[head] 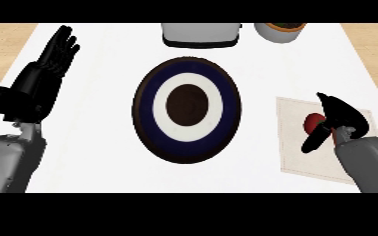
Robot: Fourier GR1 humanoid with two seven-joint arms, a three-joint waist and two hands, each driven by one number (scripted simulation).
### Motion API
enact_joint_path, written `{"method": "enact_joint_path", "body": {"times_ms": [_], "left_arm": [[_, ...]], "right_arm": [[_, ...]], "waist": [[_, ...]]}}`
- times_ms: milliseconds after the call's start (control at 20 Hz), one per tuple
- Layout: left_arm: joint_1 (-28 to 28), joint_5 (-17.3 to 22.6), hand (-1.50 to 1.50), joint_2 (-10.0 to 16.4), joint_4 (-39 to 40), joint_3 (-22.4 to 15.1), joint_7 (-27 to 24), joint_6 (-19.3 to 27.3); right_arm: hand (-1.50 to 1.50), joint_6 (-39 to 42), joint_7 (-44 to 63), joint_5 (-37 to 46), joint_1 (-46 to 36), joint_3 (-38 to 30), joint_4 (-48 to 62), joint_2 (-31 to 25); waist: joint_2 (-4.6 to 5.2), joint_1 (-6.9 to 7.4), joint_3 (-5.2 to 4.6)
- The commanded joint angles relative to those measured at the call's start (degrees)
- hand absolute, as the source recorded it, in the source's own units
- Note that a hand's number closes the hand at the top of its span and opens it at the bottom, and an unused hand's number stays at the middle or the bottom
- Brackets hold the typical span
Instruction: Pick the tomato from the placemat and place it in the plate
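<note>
- White and smooth, the flat bench (96,145) is being shown from above, with all the other things being carried on it.
- Near its middle, a round plate (150,130) with a dark brown rim, a navy ring, a white ring and a dark brown centre is being displayed flat, all its rings being left in plain sight.
- At the right, a beige rectangular cloth placemat (295,155) is being kept flat on the bench, well apart from the plate.
- A small round red tomato (313,121) is being kept over the placemat's far half; only its left side is being shown, the rest being covered by the right hand.
- The black right hand (345,119) is being curled round the tomato: its fingers (332,105) are being arched over the far side and its thumb (311,142) is being stretched along the near side, so the tomato is being enclosed between them.
- Whether the tomato is being lifted clear of the placemat cannot be told.
- The grey right forearm (358,162) is being seen at the lower right, over the placemat's near corner.
- The black left hand (40,82) is being held open at the left edge, fingers straight and pointing up, well apart from the plate.
- Beyond the plate, a pale grey rounded appliance with a dark base (201,34) is being cut off by the view's top.
- To its right, a white round pot with a brown and orange inside (279,36) is being shown only in part.
</note>
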Motion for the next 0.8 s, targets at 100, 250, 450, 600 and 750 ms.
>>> {"method": "enact_joint_path", "body": {"times_ms": [100, 250, 450, 600, 750], "left_arm": [[2.1, -1.3, 0.00, 0.5, -1.1, 3.0, -0.9, -3.7], [3.3, -1.8, 0.00, -2.0, 1.4, 3.3, -4.0, -4.6], [0.5, -4.0, 0.00, -3.0, 0.9, 3.7, -1.2, -3.9], [0.2, -3.5, 0.00, -3.4, 0.4, 3.6, 0.1, -3.6], [4.7, -5.3, 0.00, -5.0, -1.1, 2.3, -3.7, -3.9]], "right_arm": [[-1.50, 2.2, -7.1, 1.2, -0.8, -4.3, 7.5, 0.2], [-1.50, -2.0, -6.8, 6.4, -0.5, -2.5, 11.5, 4.4], [-1.50, 1.2, -4.3, 8.4, 0.2, -3.1, 9.7, 3.9], [1.50, -8.6, -13.5, 10.0, -1.5, -4.5, 11.9, 4.8], [1.50, -13.5, -13.8, 16.0, -1.4, -2.6, 11.8, 4.1]], "waist": [[0.02, 0.20, 0.02], [0.08, 0.25, 0.01], [0.02, -0.05, 0.00], [0.09, 0.00, 0.04], [0.03, 0.24, 0.01]]}}
